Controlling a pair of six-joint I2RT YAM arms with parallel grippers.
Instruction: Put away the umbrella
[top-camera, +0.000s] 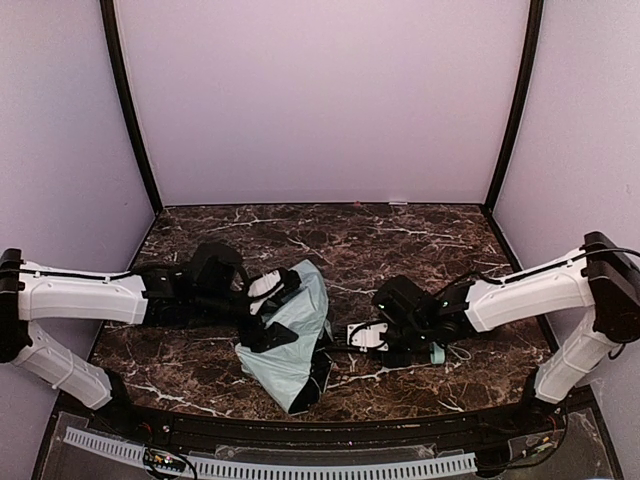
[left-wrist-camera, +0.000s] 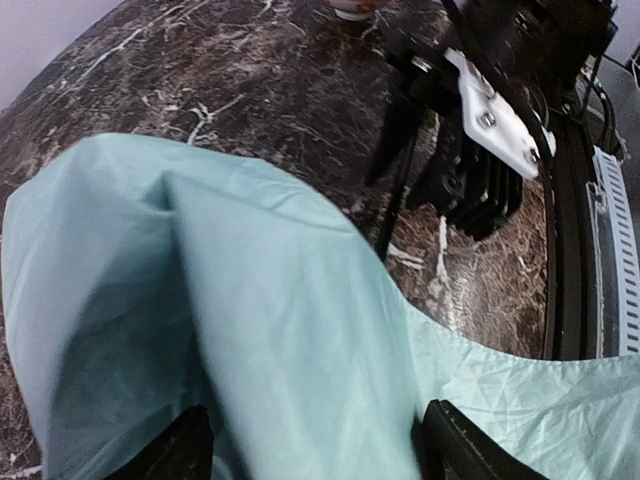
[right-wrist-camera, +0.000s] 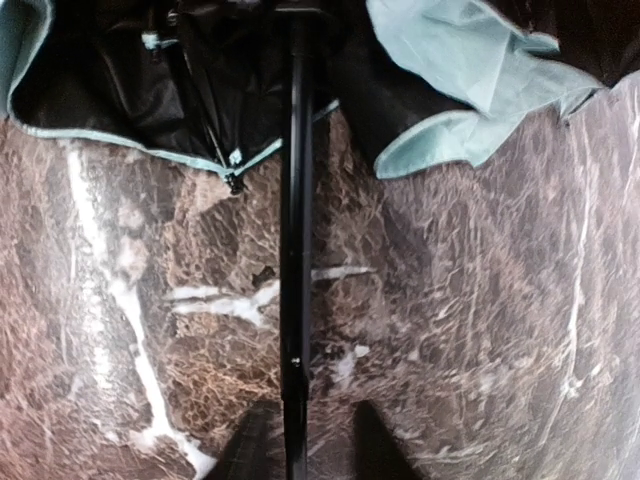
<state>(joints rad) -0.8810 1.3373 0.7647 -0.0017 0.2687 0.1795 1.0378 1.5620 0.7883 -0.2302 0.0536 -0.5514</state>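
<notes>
The umbrella (top-camera: 290, 345) lies at the table's front centre, its mint fabric crumpled and its black lining showing at the edges. My left gripper (top-camera: 268, 312) is open, and its fingers (left-wrist-camera: 190, 448) straddle a fold of the fabric (left-wrist-camera: 290, 330). The thin black shaft (right-wrist-camera: 295, 260) runs from the canopy toward my right gripper (top-camera: 352, 336) and passes between its slightly parted fingers (right-wrist-camera: 365, 445), close to the left one. The mint handle (top-camera: 437, 353) shows behind the right wrist. The right gripper also shows in the left wrist view (left-wrist-camera: 480, 110).
The dark marble table (top-camera: 330, 235) has pale walls at the back and sides. A black raised rim (top-camera: 330, 425) runs along the near edge, with a white perforated strip (top-camera: 300, 467) in front of it.
</notes>
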